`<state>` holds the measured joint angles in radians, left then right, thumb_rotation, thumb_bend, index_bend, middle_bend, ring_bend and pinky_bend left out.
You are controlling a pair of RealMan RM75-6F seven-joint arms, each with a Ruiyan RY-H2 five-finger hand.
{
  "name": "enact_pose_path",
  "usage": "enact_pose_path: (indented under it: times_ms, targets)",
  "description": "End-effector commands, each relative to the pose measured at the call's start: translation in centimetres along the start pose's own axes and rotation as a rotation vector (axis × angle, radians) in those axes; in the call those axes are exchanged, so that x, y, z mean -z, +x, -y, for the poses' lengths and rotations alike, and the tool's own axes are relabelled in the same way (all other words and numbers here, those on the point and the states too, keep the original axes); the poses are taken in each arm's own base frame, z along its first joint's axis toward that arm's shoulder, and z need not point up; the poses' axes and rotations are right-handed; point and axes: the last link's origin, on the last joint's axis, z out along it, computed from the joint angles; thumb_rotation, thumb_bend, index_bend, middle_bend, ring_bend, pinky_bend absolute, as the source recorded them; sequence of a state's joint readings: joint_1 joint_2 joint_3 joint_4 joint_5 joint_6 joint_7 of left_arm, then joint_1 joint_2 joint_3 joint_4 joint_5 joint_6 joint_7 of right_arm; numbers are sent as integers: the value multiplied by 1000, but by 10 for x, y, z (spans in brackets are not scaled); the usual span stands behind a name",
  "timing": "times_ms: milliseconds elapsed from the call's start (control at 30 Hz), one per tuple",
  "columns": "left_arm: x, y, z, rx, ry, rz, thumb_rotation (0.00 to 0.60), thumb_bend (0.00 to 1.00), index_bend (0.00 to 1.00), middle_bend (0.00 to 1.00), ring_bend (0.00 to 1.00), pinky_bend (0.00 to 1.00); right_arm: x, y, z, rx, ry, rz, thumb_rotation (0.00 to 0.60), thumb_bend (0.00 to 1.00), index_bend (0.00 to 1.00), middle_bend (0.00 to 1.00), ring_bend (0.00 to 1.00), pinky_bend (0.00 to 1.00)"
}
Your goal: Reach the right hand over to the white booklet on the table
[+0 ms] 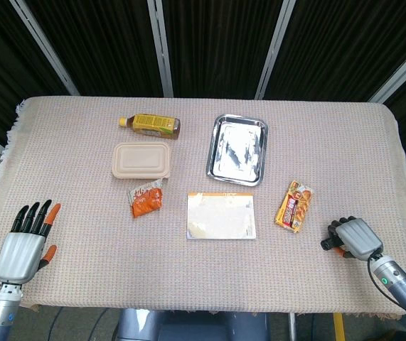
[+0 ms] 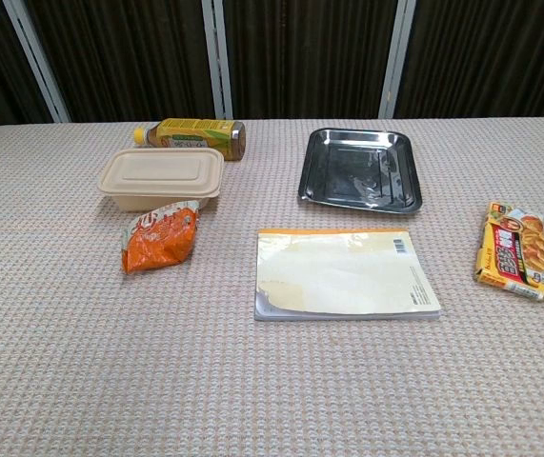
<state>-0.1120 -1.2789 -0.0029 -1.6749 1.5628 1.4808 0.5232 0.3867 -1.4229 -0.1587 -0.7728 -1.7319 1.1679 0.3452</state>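
Note:
The white booklet with an orange top edge lies flat in the middle of the table, also in the chest view. My right hand sits low near the table's front right, well to the right of the booklet, past a snack packet. Its fingers are curled in and hold nothing. My left hand rests at the front left with fingers straight and apart, empty. Neither hand shows in the chest view.
A yellow-red snack packet lies between the right hand and the booklet. A steel tray, beige lidded box, orange sachet and yellow bottle lie further back on the cloth-covered table.

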Motion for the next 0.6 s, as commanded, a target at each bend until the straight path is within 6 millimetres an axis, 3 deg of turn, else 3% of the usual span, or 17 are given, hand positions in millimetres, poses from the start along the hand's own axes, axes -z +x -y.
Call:
enact_pose_path:
  times_ms: [33, 333, 600]
  targets:
    - [0, 0, 0, 0, 0, 0, 600, 304, 0, 0, 0, 77, 0, 1, 0, 3, -2, -12, 600, 350, 613, 459, 437, 496]
    - [0, 1, 1, 8, -8, -1, 600, 305, 0, 0, 0, 77, -1, 16, 9, 41, 30, -73, 600, 350, 662, 508, 519, 594]
    - [-2, 2, 5, 21, -16, 0, 600, 305, 0, 0, 0, 77, -5, 42, 32, 104, 75, -125, 600, 350, 706, 554, 587, 666]
